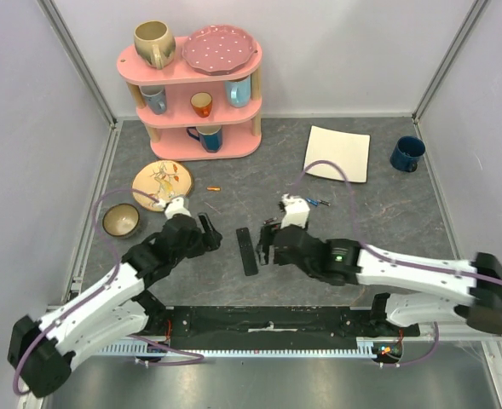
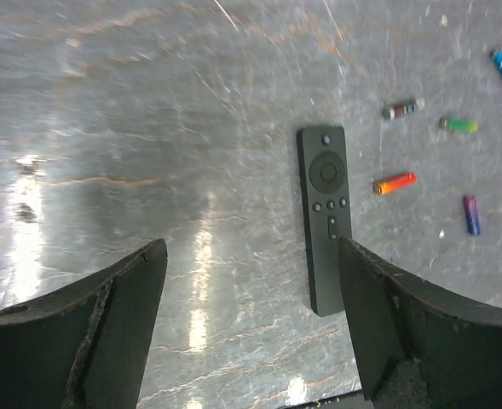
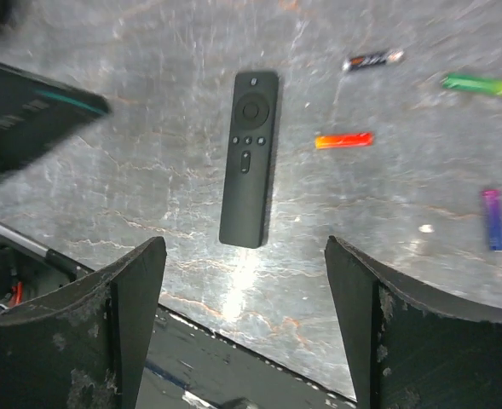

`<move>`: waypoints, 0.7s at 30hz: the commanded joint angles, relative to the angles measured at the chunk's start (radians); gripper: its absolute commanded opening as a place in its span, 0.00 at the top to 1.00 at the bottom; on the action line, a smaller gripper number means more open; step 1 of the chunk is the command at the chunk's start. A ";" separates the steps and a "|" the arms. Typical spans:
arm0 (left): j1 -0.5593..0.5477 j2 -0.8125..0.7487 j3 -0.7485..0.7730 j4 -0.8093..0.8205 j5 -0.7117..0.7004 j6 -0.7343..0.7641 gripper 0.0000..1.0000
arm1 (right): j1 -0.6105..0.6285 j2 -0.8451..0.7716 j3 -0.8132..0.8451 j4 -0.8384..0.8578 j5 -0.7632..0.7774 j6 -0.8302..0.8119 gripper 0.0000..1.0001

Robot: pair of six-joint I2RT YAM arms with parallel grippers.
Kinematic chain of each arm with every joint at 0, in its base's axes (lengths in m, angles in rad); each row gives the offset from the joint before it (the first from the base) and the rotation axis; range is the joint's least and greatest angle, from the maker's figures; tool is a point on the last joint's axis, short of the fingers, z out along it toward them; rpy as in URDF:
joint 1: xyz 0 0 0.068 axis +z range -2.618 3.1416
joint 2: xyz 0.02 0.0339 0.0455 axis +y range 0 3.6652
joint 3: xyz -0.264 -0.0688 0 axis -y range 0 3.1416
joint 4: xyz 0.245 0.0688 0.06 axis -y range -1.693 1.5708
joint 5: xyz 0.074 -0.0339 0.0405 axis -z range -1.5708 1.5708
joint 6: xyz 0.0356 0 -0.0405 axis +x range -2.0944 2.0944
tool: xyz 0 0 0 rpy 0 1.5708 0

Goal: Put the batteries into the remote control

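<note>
Remote control (image 2: 325,217), slim black plastic bar, buttons up on grey marbled table (image 2: 148,128).
Overhead the right arm (image 1: 404,273) hides some tiny coloured cylindrical batteries (image 2: 394,182), scattered toward the remote's 2 o'clock; left gripper (image 2: 252,256) and right gripper (image 3: 244,256) gape wide, empty.

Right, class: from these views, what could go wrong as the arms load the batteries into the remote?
The remote lies flat, buttons up, so its battery door is probably underneath; flipping so slim a bar, it may slip.
The batteries lie loose beside it; a nudge may roll them away.
The left fingers and right fingers hang close over the remote and could clash.
</note>
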 commanded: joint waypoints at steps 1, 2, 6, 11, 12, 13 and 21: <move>-0.089 0.139 0.046 0.160 0.025 -0.029 0.14 | 0.003 -0.192 -0.081 -0.085 0.120 -0.120 0.17; -0.127 0.172 0.059 0.168 0.011 -0.039 0.14 | 0.001 -0.218 -0.106 -0.094 0.131 -0.136 0.17; -0.219 0.357 0.166 0.075 -0.125 -0.180 0.13 | 0.003 -0.287 -0.148 -0.123 0.231 -0.167 0.16; -0.270 0.579 0.312 0.006 -0.172 -0.279 0.08 | 0.001 -0.287 -0.159 -0.123 0.289 -0.179 0.15; -0.274 0.601 0.342 0.001 -0.167 -0.288 0.08 | 0.004 -0.286 -0.159 -0.117 0.283 -0.185 0.15; -0.274 0.634 0.356 -0.002 -0.163 -0.291 0.08 | 0.001 -0.286 -0.159 -0.117 0.282 -0.185 0.15; -0.273 0.783 0.470 -0.065 -0.164 -0.253 0.08 | 0.001 -0.309 -0.165 -0.109 0.251 -0.188 0.14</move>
